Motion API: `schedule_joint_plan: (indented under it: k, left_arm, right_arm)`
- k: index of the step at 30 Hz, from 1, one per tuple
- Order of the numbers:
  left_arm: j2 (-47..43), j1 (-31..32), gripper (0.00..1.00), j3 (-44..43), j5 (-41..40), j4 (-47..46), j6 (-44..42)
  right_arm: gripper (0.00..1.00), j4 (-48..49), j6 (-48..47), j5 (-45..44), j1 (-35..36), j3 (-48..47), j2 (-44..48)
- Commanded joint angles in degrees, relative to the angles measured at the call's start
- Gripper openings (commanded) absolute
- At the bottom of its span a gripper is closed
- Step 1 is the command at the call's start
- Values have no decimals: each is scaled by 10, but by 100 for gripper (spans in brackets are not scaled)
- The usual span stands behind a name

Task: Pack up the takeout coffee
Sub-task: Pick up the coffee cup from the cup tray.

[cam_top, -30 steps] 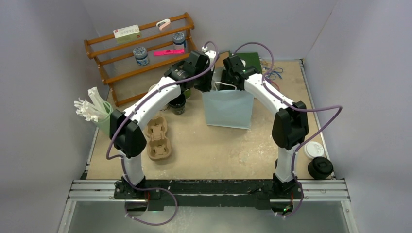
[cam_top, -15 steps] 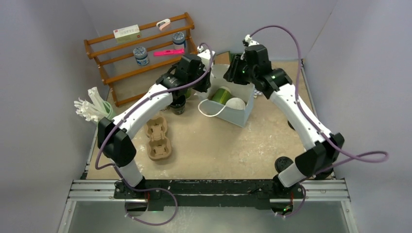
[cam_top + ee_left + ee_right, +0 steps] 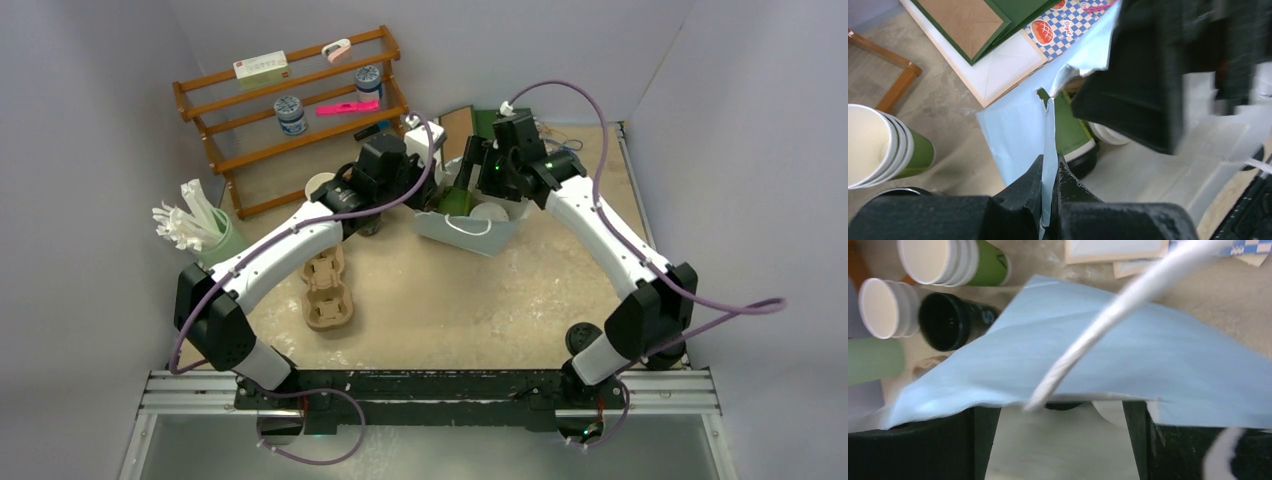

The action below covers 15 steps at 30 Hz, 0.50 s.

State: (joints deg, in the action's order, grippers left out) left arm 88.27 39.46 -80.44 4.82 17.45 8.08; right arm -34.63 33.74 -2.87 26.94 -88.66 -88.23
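A light blue paper bag [image 3: 470, 225] stands upright at the back of the table with its mouth open. Inside it are a green coffee cup with a black lid [image 3: 1073, 135] [image 3: 458, 200] and a white-lidded cup [image 3: 1108, 136] [image 3: 488, 212]. My left gripper [image 3: 1050, 167] [image 3: 428, 195] is shut on the bag's near side wall [image 3: 1013, 130]. Inside the bag's mouth, my right gripper [image 3: 1060, 412] [image 3: 482, 185] stands open with nothing between its fingers. The bag's blue wall [image 3: 1148, 350] and white cord handle [image 3: 1108, 315] lie just beyond the fingertips.
Left of the bag stand stacked lidless cups [image 3: 943, 260] [image 3: 873, 140] and an open black cup [image 3: 948, 320]. A brown pulp carrier [image 3: 325, 285] lies mid-left, a green holder of white utensils [image 3: 200, 230] far left, a wooden rack [image 3: 290, 100] behind. Green folders and papers [image 3: 978, 20] lie behind the bag.
The bag still stands upright with its mouth held open. My right gripper has opened wide and dropped into the mouth. The left arm has stretched out, still gripping the bag.
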Motion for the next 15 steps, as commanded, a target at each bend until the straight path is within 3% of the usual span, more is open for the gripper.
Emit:
schedule_joint_plan:
  k: [1,6,11,15]
  left_arm:
    - [-6,1,0,1,29,-36,84]
    - [-33,4,0,45,16,-66,116]
    - [-43,4,0,66,21,-85,128]
    - [-52,4,0,80,11,-87,132]
  right_arm:
    - [91,-56,41,-27,7,-22,-38]
    - [98,22,56,-29,23,37,-32]
    - [99,94,45,-24,36,80,-36]
    - [99,90,24,-42,48,72,-67]
